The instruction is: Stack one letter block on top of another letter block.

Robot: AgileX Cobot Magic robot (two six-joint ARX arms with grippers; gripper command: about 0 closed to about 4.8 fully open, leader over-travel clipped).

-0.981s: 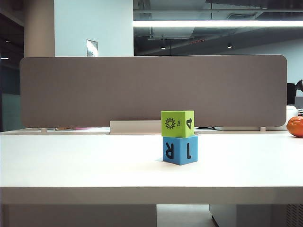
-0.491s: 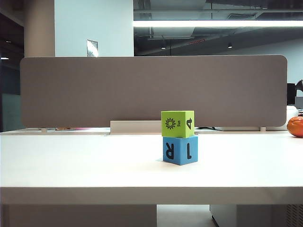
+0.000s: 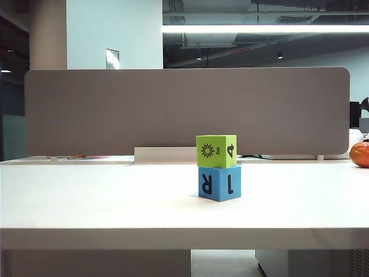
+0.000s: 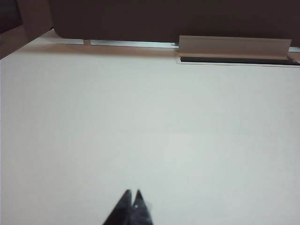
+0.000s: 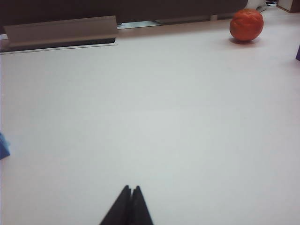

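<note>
The lime-green letter block (image 3: 215, 151), with a sun picture and a "4", rests squarely on top of the sky-blue letter block (image 3: 219, 183) marked "R" and "1", right of the table's middle in the exterior view. Neither arm appears in that view. A corner of the blue block (image 5: 3, 146) just shows at the frame's border in the right wrist view. My right gripper (image 5: 131, 188) is shut and empty over bare white table, well away from the blocks. My left gripper (image 4: 132, 192) is also shut with nothing in it, over bare table.
An orange ball (image 3: 360, 154) (image 5: 246, 25) lies at the table's far right. A grey partition screen (image 3: 184, 109) runs along the back edge, with a pale cable tray (image 4: 234, 47) (image 5: 61, 30) at its foot. The white table (image 3: 92, 196) spreads wide to the left of the stack.
</note>
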